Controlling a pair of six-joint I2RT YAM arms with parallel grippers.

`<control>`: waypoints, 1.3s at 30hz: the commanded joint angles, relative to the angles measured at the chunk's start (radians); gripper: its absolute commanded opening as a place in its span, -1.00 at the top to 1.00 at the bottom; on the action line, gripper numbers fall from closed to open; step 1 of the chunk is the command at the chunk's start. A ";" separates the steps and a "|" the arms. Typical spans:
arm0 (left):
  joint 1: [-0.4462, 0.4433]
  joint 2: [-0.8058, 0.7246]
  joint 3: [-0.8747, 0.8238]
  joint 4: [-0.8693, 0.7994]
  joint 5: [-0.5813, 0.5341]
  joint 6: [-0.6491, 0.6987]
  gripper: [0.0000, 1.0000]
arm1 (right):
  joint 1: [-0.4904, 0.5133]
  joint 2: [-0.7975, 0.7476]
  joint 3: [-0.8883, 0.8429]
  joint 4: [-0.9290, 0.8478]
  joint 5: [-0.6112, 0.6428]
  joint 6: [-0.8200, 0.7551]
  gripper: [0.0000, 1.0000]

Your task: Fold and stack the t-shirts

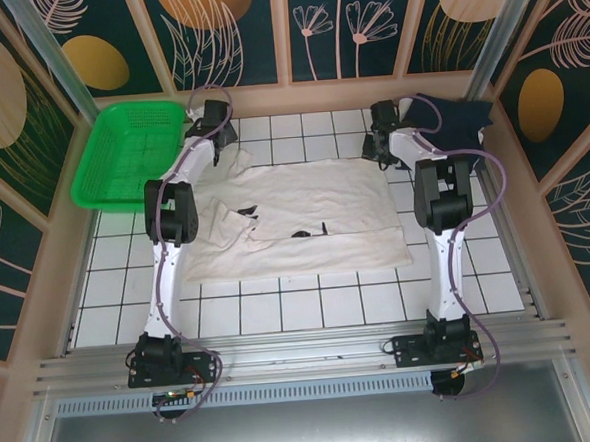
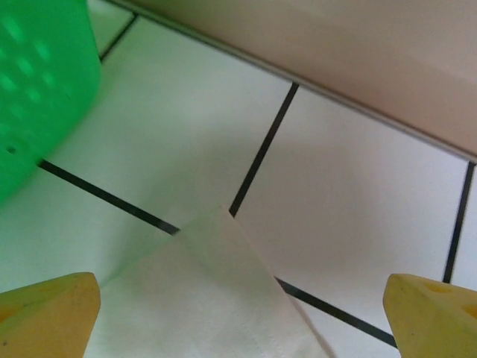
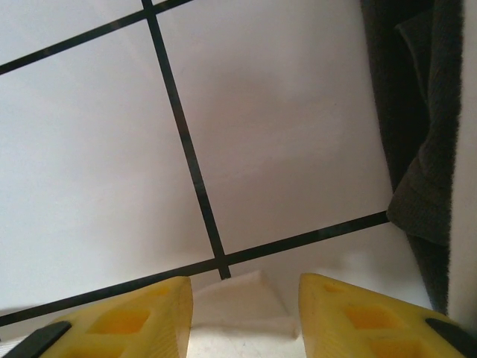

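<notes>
While the cream t-shirt (image 1: 310,215) lies spread over the middle of the white tiled worktop (image 1: 310,305), its left side rumpled and its right side smooth, the navy t-shirt (image 1: 456,119) sits bunched in the upper right of the top view, by the back wall and apart from the cream one.

In the left wrist view a hemmed corner of the cream t-shirt (image 2: 212,298) lies flat on the tiles at bottom centre. The left fingers (image 2: 48,317), yellow, stand at the two lower corners of that view, spread about as wide as they go with nothing between them but the cloth lying below; they grip nothing.

In the right wrist view a small corner of the cream t-shirt (image 3: 242,306) shows in the gap between the right fingers (image 3: 127,321), which are partly open and not pinched on it. The navy t-shirt (image 3: 421,112) runs down the right edge of that view in dark folds.

From above, the left arm (image 1: 174,203) reaches to the cream shirt's upper left corner, the right arm (image 1: 439,192) to its upper right corner. A green basket (image 1: 121,156) rests tilted in the upper left, just beside the left arm's tip, and its wall (image 2: 37,89) takes up the upper left of the left wrist view.
</notes>
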 commanded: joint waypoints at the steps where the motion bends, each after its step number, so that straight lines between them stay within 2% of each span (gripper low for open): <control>1: 0.001 0.008 -0.038 0.038 0.032 -0.032 -0.85 | 0.002 0.036 0.033 -0.033 -0.001 -0.004 0.14; 4: 0.003 0.020 -0.043 0.040 0.046 -0.044 -0.76 | 0.002 0.043 0.034 -0.031 -0.035 -0.001 0.14; 7: 0.004 0.043 -0.013 0.005 0.022 -0.044 -0.72 | -0.008 0.042 0.028 -0.047 -0.015 0.032 0.15; 8: 0.006 0.052 0.005 -0.018 0.015 -0.048 -0.63 | -0.016 0.033 0.015 -0.037 -0.016 0.047 0.15; 12: 0.008 0.062 0.020 -0.034 0.012 -0.034 -0.09 | -0.032 0.018 -0.015 0.013 -0.089 0.052 0.14; 16: 0.015 0.056 0.027 -0.034 0.043 -0.025 0.58 | -0.032 0.042 0.022 -0.023 -0.071 0.041 0.16; 18: 0.015 0.039 0.026 -0.036 0.055 -0.018 0.81 | -0.033 0.042 0.020 -0.023 -0.071 0.039 0.24; 21: 0.014 -0.006 0.004 -0.039 0.064 -0.008 1.00 | -0.033 0.036 0.020 -0.020 -0.086 0.036 0.35; 25: 0.015 -0.096 -0.062 -0.037 0.071 0.009 1.00 | -0.031 0.021 0.031 -0.027 -0.094 0.029 0.69; 29: 0.014 -0.202 -0.150 -0.036 0.091 0.022 1.00 | -0.020 -0.030 0.012 -0.029 -0.081 0.005 0.89; 33: 0.013 -0.341 -0.306 0.021 0.142 0.048 1.00 | -0.016 -0.115 -0.070 -0.002 -0.099 -0.014 0.94; 39: 0.013 -0.536 -0.540 0.082 0.142 0.077 1.00 | -0.015 -0.253 -0.255 0.064 -0.130 -0.027 1.00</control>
